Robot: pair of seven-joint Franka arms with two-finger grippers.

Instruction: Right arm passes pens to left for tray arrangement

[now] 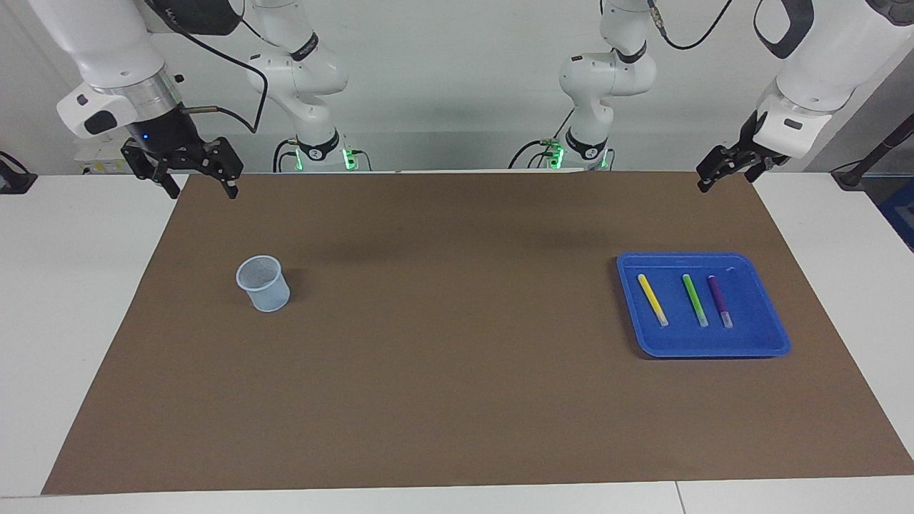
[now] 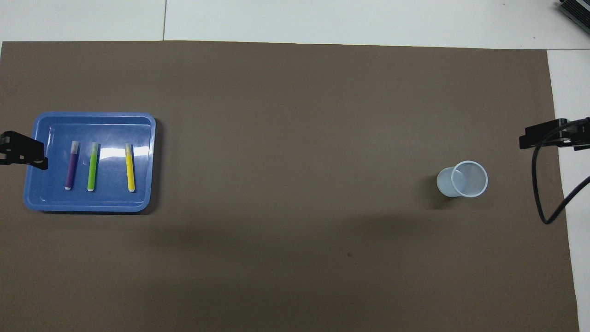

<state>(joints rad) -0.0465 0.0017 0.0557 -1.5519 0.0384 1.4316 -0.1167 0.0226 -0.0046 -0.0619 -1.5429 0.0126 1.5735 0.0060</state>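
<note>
The right gripper (image 1: 198, 180) hangs in the air over the middle of the brown mat's edge at the right arm's end of the table. Its two black fingers stand apart and hold nothing. In the overhead view only a black edge of this gripper (image 2: 553, 134) and a loop of its black cable (image 2: 546, 203) enter the frame; the rest is cut off.

The left gripper (image 1: 721, 171) hangs over the tray's outer side at the left arm's end. Its slim fingers are released and empty, though their tips are hard to make out in the facing view. In the overhead view it (image 2: 23, 150) is cut off by the frame edge and covers part of the tray's rim.

The translucent pale-blue cup (image 1: 263, 283) stands upright on the mat toward the right arm's end. Nothing shows inside it.

The blue tray (image 1: 757, 341) lies flat on the mat toward the left arm's end, well apart from the cup. Inside it lie three pens side by side, not touching: the purple pen (image 1: 720, 300) nearest the left arm's end, the green pen (image 1: 694, 300) in the middle, the yellow pen (image 1: 652, 299) toward the table's middle. Each pale tip points away from the robots. A glare patch on the tray floor lies between the green and yellow pens in the overhead view.
</note>
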